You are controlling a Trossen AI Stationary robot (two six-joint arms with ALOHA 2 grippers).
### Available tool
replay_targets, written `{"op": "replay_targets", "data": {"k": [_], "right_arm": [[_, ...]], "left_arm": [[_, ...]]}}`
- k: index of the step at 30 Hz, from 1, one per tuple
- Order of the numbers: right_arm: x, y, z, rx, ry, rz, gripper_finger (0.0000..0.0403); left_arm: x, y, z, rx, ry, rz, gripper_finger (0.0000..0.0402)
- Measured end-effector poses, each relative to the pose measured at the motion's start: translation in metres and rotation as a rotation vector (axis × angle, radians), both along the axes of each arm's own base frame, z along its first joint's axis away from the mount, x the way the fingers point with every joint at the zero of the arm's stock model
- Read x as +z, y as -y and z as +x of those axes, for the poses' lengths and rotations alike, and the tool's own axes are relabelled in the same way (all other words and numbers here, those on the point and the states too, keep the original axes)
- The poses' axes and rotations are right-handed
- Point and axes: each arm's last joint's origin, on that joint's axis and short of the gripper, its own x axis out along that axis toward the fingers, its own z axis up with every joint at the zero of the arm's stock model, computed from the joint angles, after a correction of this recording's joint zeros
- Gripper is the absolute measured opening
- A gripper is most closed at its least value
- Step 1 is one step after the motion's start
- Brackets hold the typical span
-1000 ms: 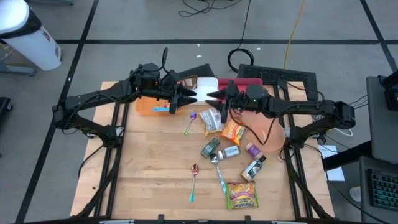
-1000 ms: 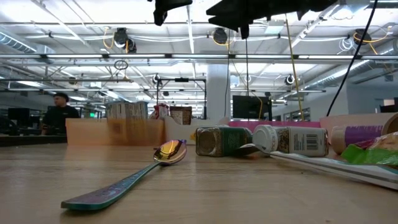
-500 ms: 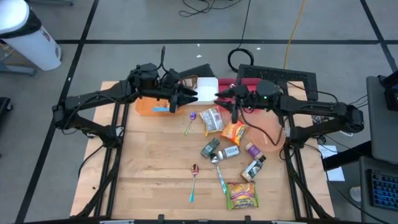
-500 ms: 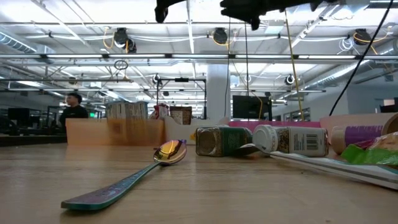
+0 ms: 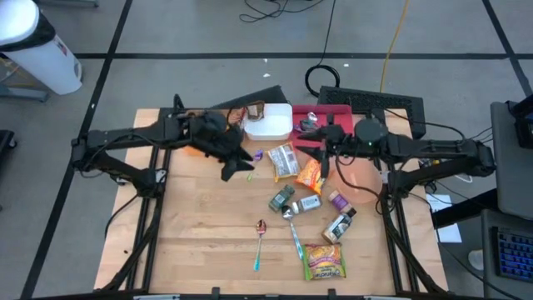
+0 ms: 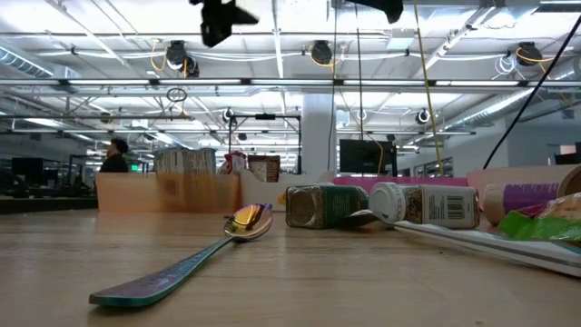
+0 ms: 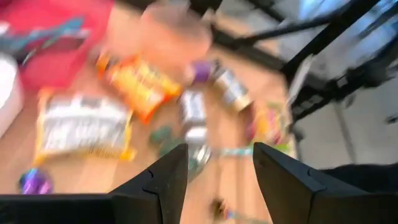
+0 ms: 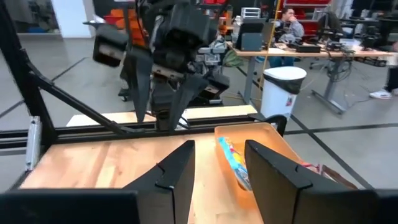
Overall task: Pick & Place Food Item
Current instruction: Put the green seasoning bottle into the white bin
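Left tool (image 5: pixel 236 165) spread, nothing held, hanging over the table (image 5: pixel 191 225) near the clear snack bag (image 5: pixel 284 160). Right tool (image 5: pixel 310 127) spread, empty, over the red tray (image 5: pixel 326 112). Orange snack bag (image 5: pixel 310 176) lies flat just beside the clear one, touching the pink plate (image 5: pixel 360 177).

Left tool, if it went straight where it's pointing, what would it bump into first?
Probably the small jars lying in the middle. The open left tool aims slantwise toward them across bare table. It hangs high up, though, so it might pass above them; depth is hard to judge.
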Motion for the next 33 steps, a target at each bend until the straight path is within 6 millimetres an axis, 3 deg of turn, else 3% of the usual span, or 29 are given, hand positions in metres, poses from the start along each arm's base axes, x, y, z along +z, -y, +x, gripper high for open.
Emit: {"op": "replay_targets", "data": {"k": [10, 18, 27, 33], "right_arm": [[-0.001, -0.029, 0.002, 0.004, 0.009, 0.1, 0.013], [-0.012, -0.04, -0.001, 0.024, -0.098, 0.225, 0.013], [-0.027, -0.043, -0.013, 0.014, -0.277, 0.241, 0.013], [-0.019, -0.044, -0.045, 0.041, -0.317, 0.226, 0.013]], "left_arm": [[-0.01, 0.028, 0.004, 0.0, -0.088, 0.041, 0.0189], [-0.048, 0.049, 0.037, 0.031, -0.218, 0.101, 0.0197], [-0.098, 0.054, 0.07, 0.072, -0.364, 0.044, 0.0283], [-0.12, 0.061, 0.087, 0.163, -0.389, -0.082, 0.0337]]}}
